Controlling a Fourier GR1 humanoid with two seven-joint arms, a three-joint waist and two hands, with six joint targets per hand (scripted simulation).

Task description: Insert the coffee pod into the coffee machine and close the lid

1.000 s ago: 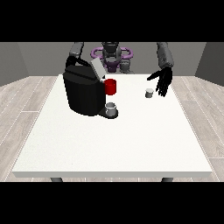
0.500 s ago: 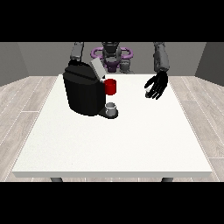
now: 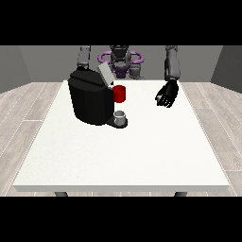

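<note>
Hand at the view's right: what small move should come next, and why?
Probably lift that hand straight up before it goes toward the coffee machine. Its lid stands raised, and the hand hangs apart from it. No pod shows on the table; it may be inside the hand.

The black coffee machine (image 3: 90,101), its lid (image 3: 105,74) raised, blocks the bench's (image 3: 127,156) back-left part, while the near half and right side lie open for passing.
</note>
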